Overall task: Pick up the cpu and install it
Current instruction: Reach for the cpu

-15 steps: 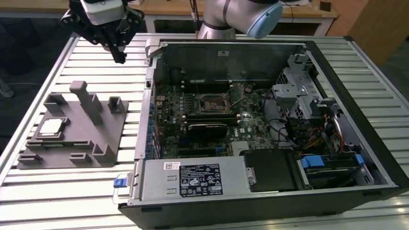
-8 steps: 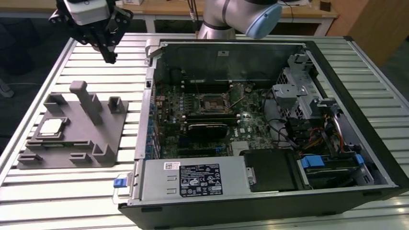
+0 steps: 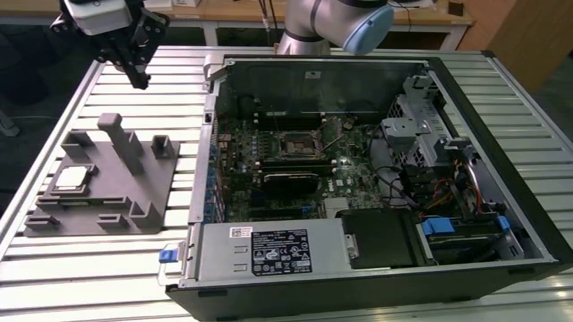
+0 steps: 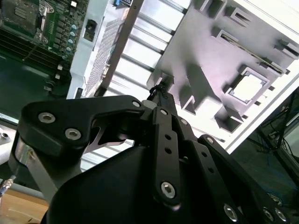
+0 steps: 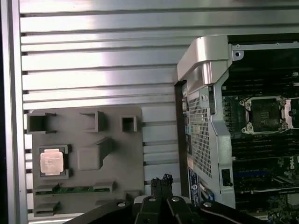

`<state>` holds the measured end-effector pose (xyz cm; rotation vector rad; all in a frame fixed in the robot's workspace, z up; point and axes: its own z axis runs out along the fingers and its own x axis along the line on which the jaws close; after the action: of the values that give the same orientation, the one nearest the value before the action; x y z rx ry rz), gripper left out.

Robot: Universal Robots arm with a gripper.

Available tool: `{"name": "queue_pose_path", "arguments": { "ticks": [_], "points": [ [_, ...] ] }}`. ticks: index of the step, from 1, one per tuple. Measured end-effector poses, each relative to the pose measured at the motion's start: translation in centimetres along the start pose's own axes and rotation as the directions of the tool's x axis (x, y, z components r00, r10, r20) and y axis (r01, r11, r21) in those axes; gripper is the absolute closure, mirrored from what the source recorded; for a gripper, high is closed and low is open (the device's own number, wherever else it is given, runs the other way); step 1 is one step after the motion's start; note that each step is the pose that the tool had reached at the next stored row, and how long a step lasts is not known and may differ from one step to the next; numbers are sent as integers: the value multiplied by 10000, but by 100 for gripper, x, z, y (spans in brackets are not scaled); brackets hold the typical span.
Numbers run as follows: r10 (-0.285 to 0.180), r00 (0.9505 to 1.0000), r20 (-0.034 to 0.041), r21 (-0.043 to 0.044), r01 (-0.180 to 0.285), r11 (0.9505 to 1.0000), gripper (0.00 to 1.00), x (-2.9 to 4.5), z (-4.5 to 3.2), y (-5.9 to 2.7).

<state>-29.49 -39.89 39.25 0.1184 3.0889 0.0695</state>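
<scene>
- Hovering at the upper left of the exterior view, the robot's hand (image 3: 141, 83) hangs over the slatted desk (image 3: 107, 268). Its fingers look drawn together with nothing between them, and both wrist views suggest the same.
- The cpu (image 3: 72, 177), a small silver-grey square, lies flat in a recess of the grey fixture block (image 3: 134, 194) at the middle left of the exterior view. It is well apart from the hand and untouched.
- Beside the block stands the open computer case (image 3: 313, 74). The motherboard's socket (image 3: 294, 143), near the centre of the exterior view, appears unoccupied.
- The step in hand, by the look of it, is the approach for the pick-up; none of the installing is done.
- To do it well, the fingers would have to part wider than the chip before the hand comes down.
- The hand should descend straight and centred, squared to the chip's edges.
- In the first wrist view the cpu (image 5: 51, 162) sits closely framed by its recess, and a tall post (image 3: 125, 144) rises near it. The fingers should line up with whichever sides of the recess leave room; which sides those are cannot be told.
- A light, even grip on opposite edges, keeping the chip level, would likely spare it from tipping or scraping the recess.
</scene>
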Motion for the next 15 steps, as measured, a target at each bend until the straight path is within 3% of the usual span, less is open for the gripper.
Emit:
{"name": "queue_pose_path", "arguments": {
  "ticks": [15],
  "points": [
    [12,10000,4,-3,-12,10000,89,342,-4,-27]
  ]
}}
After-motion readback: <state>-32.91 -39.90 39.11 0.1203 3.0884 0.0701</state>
